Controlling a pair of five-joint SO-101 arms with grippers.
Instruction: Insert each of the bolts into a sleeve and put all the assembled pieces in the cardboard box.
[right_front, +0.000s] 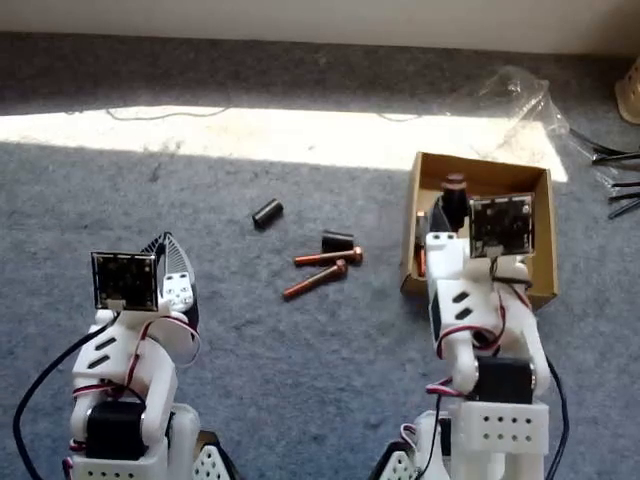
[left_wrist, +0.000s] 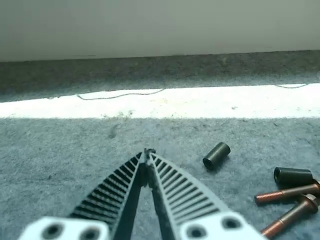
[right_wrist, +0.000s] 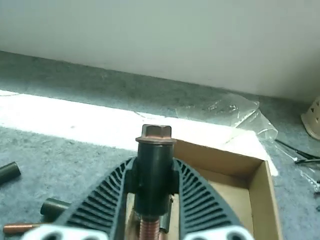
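Observation:
My right gripper (right_wrist: 152, 175) is shut on an assembled piece (right_wrist: 153, 165), a copper bolt standing upright through a black sleeve, held over the open cardboard box (right_front: 530, 190). From above, the bolt head (right_front: 455, 184) pokes up over the box, and another assembled piece (right_front: 421, 256) lies inside by the box's left wall. Two loose copper bolts (right_front: 328, 257) (right_front: 314, 280) lie on the carpet mid-scene, one black sleeve (right_front: 337, 241) touching them and a second sleeve (right_front: 267, 213) farther left. My left gripper (left_wrist: 147, 155) is shut and empty, well above the carpet left of these parts.
Grey carpet with a bright sunlit strip (right_front: 250, 135) across the back. A crumpled clear plastic bag (right_front: 510, 95) lies behind the box. Black cables (right_front: 615, 185) sit at the right edge. A wall runs along the back.

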